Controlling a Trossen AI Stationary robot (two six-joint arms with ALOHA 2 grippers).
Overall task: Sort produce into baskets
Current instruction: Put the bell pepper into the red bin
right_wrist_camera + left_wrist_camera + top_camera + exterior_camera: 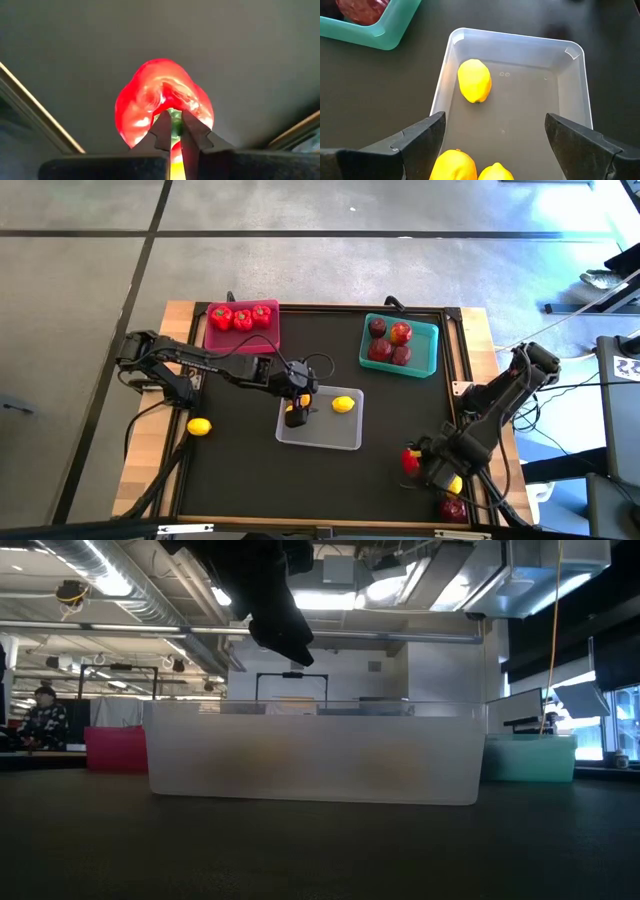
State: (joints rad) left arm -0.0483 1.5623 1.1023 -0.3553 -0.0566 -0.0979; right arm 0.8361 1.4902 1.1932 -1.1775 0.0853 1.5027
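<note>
Both of my arms reach in over the black table [240,470]: the left stretches from the left edge toward the middle, the right folds back toward the near right corner. No writing can be read anywhere.

At the centre lies the clear tray [340,435], with one lemon [343,404] inside near its far wall and two more lemons [455,165] directly beneath my left gripper [297,408]. That gripper hovers over the tray's left end, fingers [420,140] spread wide, holding nothing. The pink tray [242,335] at the far left holds three peppers [242,318]; the teal tray [428,350] at the far right holds apples [388,342]. My right gripper [420,460] is pinched on the green stem of a red pepper [162,102], near the table's right edge. A stray lemon [199,427] sits on the left, and an apple [453,508] lies at the near right corner.
</note>
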